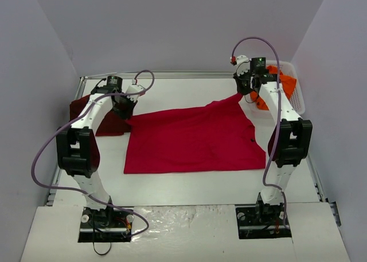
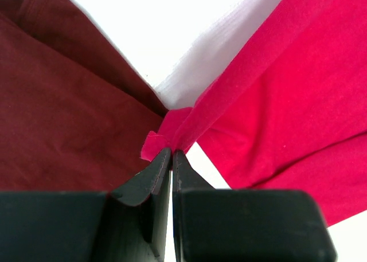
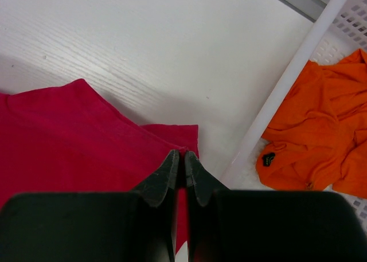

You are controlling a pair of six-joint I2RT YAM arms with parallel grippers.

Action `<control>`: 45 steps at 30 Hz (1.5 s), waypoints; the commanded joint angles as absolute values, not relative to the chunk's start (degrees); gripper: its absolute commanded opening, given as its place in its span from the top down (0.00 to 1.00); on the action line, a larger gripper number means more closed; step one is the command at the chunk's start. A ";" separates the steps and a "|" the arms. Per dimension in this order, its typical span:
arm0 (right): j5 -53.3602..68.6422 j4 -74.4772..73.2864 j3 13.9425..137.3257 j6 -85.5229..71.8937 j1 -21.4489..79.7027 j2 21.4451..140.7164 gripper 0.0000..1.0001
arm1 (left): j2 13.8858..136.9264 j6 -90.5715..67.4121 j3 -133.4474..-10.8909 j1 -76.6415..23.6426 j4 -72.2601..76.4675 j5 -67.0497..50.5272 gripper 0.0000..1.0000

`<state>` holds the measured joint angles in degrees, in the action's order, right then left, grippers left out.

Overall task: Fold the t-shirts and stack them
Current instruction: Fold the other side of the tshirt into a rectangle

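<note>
The bright red t-shirt (image 1: pixel 195 139) lies spread across the middle of the table. My left gripper (image 1: pixel 127 109) is shut on its left corner, seen in the left wrist view (image 2: pixel 172 151) with red cloth (image 2: pixel 275 101) pinched between the fingers. My right gripper (image 1: pixel 245 90) is shut on the shirt's far right corner; the right wrist view (image 3: pixel 183 154) shows red cloth (image 3: pixel 86 141) between the fingers. The dark maroon t-shirt (image 1: pixel 86 110) lies folded at the left edge, also in the left wrist view (image 2: pixel 63 113). The orange t-shirt (image 1: pixel 284 84) lies crumpled in the basket, also in the right wrist view (image 3: pixel 321 130).
A white plastic lattice basket (image 1: pixel 298 96) stands at the far right, its rim close beside my right gripper (image 3: pixel 287 84). The table's raised metal edge (image 1: pixel 172 74) runs along the back. Grey walls close in three sides.
</note>
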<state>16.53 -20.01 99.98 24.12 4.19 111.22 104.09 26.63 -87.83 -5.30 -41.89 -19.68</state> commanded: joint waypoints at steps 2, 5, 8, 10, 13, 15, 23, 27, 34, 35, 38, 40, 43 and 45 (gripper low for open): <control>16.26 -20.30 98.01 24.87 3.87 105.65 1.00 | 100.20 26.81 -87.19 -4.83 -41.92 -20.83 0.98; 16.35 -20.57 96.25 25.05 3.87 104.42 1.00 | 99.67 26.72 -86.22 -4.83 -41.49 -21.09 0.97; 16.26 -20.65 94.93 25.40 3.78 103.28 1.00 | 98.97 26.54 -85.34 -4.92 -41.04 -21.18 0.98; 16.26 -20.74 93.70 25.49 3.69 102.66 1.00 | 98.53 26.46 -84.91 -4.83 -41.13 -21.44 0.98; 16.52 -20.83 92.03 25.49 3.69 101.25 1.00 | 97.65 26.37 -83.68 -4.83 -40.96 -21.62 0.98; 16.52 -20.92 90.62 25.66 3.69 100.20 1.00 | 97.04 26.37 -82.80 -4.92 -41.04 -21.71 0.98; 16.44 -21.09 85.52 26.28 3.52 96.77 1.00 | 95.28 26.89 -80.33 -4.92 -41.48 -22.15 0.98; 16.70 -21.01 83.41 26.19 3.43 95.28 1.00 | 94.92 26.90 -79.89 -4.92 -41.66 -22.32 0.98; 16.61 -21.09 79.63 26.19 3.25 91.68 1.00 | 94.40 26.90 -79.02 -5.19 -42.01 -23.20 0.98; 16.52 -21.18 78.76 26.28 3.16 91.41 1.00 | 94.31 27.07 -78.67 -5.36 -42.10 -23.38 0.98; 16.61 -21.09 77.52 26.28 3.08 90.53 1.00 | 94.22 27.07 -78.14 -5.62 -42.27 -23.38 0.98; 16.52 -21.18 76.38 26.28 2.99 89.92 1.00 | 94.13 27.33 -77.79 -6.06 -42.63 -23.64 0.98; 16.70 -21.18 75.15 26.28 2.81 89.21 1.00 | 94.13 27.51 -77.26 -6.33 -42.63 -23.64 0.98; 17.05 -21.18 74.10 26.28 2.90 88.68 1.00 | 94.04 27.51 -76.73 -6.50 -42.63 -23.64 0.98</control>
<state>16.58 -20.62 75.37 25.71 3.31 91.81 97.23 26.79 -76.97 -5.98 -41.34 -22.70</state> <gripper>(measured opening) 0.018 0.031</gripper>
